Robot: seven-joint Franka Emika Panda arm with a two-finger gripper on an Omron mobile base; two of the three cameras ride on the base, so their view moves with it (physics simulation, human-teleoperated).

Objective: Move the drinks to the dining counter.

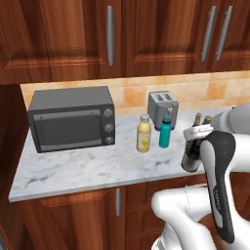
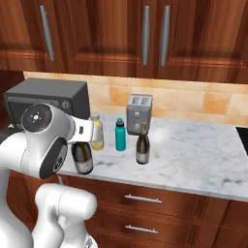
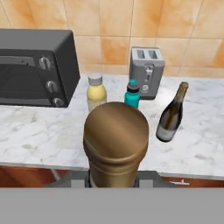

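My gripper (image 1: 197, 132) is shut on the neck of a dark wine bottle (image 1: 190, 157), held upright at the front edge of the marble worktop (image 1: 88, 168). The hand view looks down on the bottle's brown top (image 3: 116, 135). In the right base view the held bottle (image 2: 82, 157) hangs below my gripper (image 2: 83, 131). A second dark wine bottle (image 2: 142, 145) (image 3: 171, 114) stands on the worktop. A yellow bottle (image 1: 143, 134) (image 3: 96, 92) and a teal bottle (image 1: 165, 132) (image 3: 132, 94) stand side by side farther back. The dining counter is out of view.
A dark microwave (image 1: 72, 118) stands at the worktop's left. A grey toaster (image 1: 163, 108) stands against the tan tile backsplash behind the bottles. Wooden cabinets hang above, and drawers (image 2: 140, 213) run below. Bare marble (image 2: 203, 155) stretches to the right.
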